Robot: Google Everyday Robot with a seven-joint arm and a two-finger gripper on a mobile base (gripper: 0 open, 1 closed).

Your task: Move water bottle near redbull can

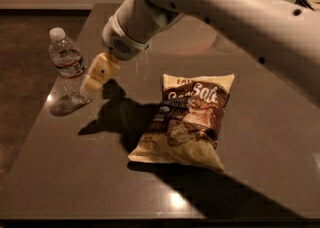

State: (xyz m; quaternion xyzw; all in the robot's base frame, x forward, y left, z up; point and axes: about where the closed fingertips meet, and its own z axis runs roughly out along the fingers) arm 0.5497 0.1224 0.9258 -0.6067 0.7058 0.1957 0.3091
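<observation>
The water bottle (67, 63) is clear and ribbed, with a white cap and a red-and-white label band. It stands upright near the left edge of the dark table (75, 172). My gripper (96, 78) has cream-coloured fingers and hangs just right of the bottle, about level with its lower half, nearly touching it. The white arm reaches in from the upper right. The redbull can is hidden behind the arm.
A brown and cream chip bag (189, 118) lies flat in the middle of the table. A clear glass tumbler (226, 42) at the back is mostly hidden by the arm. The table's left edge runs close to the bottle.
</observation>
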